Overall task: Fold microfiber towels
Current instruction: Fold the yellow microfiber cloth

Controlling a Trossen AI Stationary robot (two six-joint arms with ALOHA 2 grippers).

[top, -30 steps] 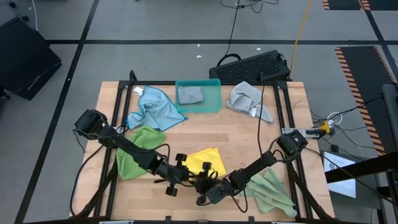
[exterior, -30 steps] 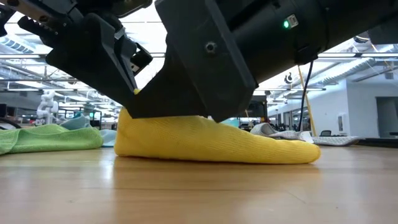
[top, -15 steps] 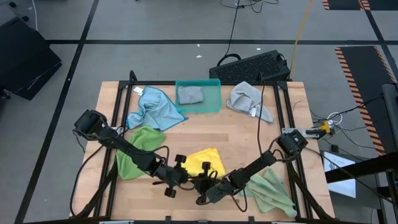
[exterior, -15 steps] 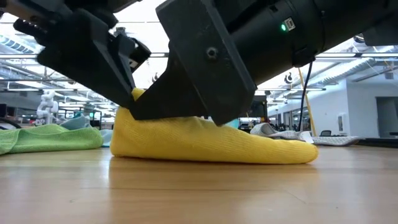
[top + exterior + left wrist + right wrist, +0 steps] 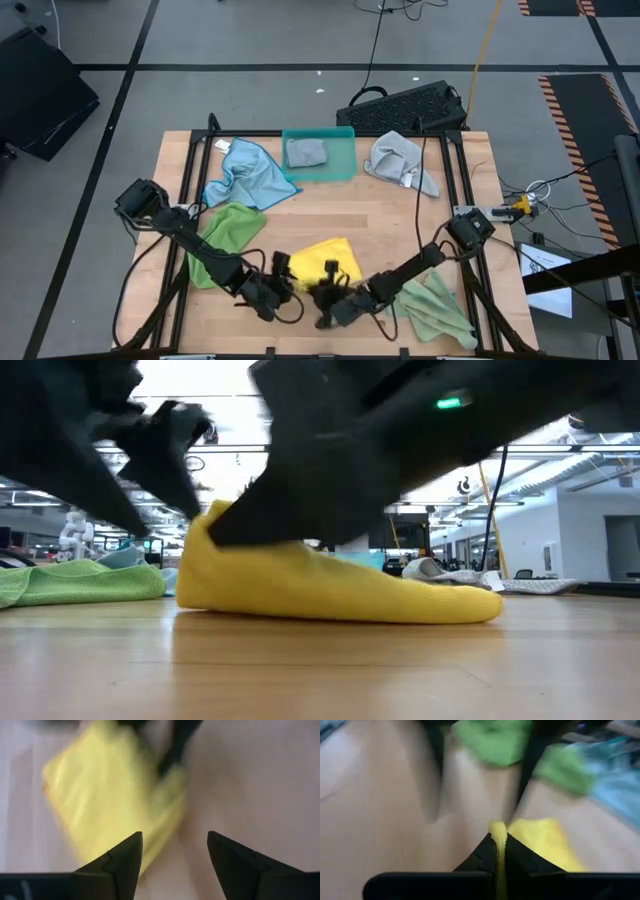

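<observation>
Judging by how the cloths lie, the folding is in its early part: one grey towel (image 5: 306,152) sits bunched in the teal tray (image 5: 345,165) at the far edge of the table, and whether it is folded I cannot tell; only the yellow towel (image 5: 322,260) is in hand. It lies near the front edge of the table between the two grippers, doubled over into a rough, thick pad — in the low view it reads as a plump wedge, high at one end and tapering flat to the wood at the other, soft and finely napped. The right gripper (image 5: 499,851) is clenched on an edge of this yellow towel, a thin ridge of cloth standing up between its fingers. The left gripper (image 5: 175,852) stands released, its fingers spread with nothing between them, just beside the yellow towel. Still to be folded, as I judge it, are the light blue towel (image 5: 245,172) crumpled at the far left, the green towel (image 5: 222,238) in front of it, the second grey towel (image 5: 400,162) heaped at the far right, and another green towel (image 5: 432,308) — lying loose under the right arm.
</observation>
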